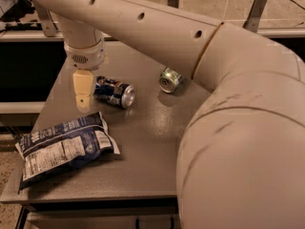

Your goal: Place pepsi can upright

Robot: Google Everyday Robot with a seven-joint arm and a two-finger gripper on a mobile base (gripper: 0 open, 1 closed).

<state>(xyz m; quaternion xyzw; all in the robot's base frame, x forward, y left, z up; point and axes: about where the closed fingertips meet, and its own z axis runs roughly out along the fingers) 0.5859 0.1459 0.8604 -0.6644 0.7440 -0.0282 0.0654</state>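
The pepsi can (114,92), dark blue with red and white marks, lies on its side on the grey table (157,142), its silver end facing right and toward me. My gripper (84,97) hangs from the arm above the table's left part, just left of the can and close to its far end. It holds nothing that I can see.
A green-silver can (170,79) lies on its side to the right of the pepsi can. A dark blue snack bag (64,144) lies at the table's front left, overhanging the edge. My arm (228,128) fills the right of the view.
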